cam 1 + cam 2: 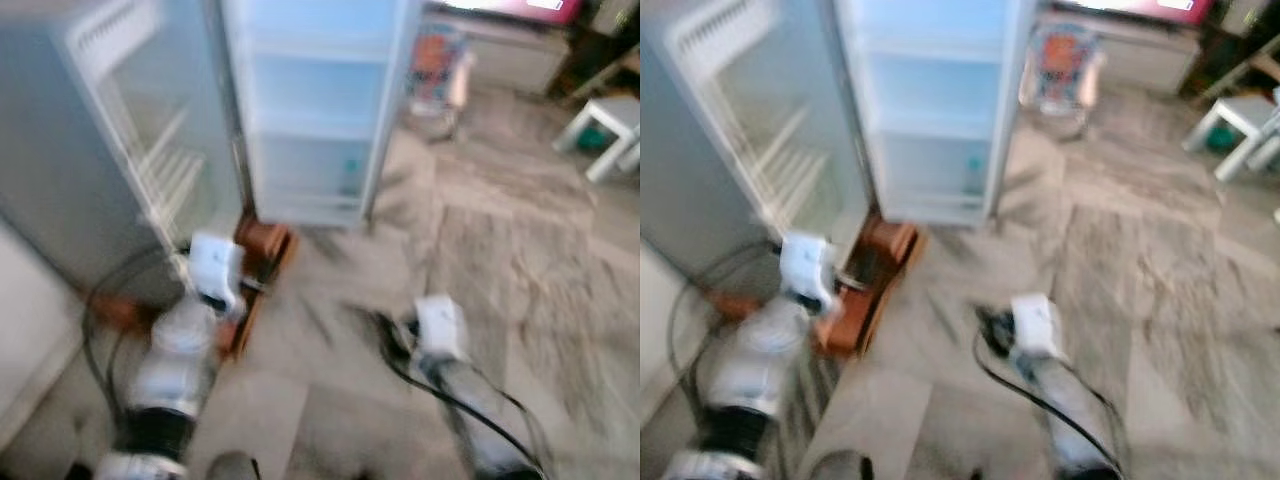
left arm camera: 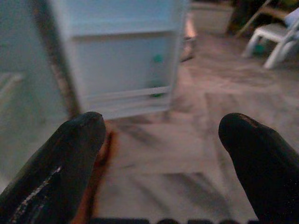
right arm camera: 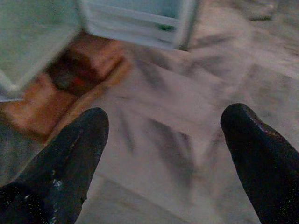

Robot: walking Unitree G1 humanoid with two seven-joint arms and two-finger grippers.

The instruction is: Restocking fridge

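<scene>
The white fridge (image 1: 315,110) stands open at my left, its shelved door swung out ahead. On its lowest shelf stands a clear bottle with a green cap (image 2: 156,77). A brown crate (image 1: 262,245) lies on the floor at the foot of the fridge, just past my left wrist. My left gripper (image 2: 161,140) is open and empty, pointing at the fridge's lower part. My right gripper (image 3: 163,140) is open and empty too, held low over the tiled floor right of the crate. The head views are blurred.
A white stool (image 1: 610,130) stands at the far right. A colourful bag or seat (image 1: 437,65) and a low cabinet (image 1: 520,50) are behind the fridge's right side. A black cable (image 1: 95,300) loops from my left arm. Grey tiled floor (image 1: 520,280) spreads to the right.
</scene>
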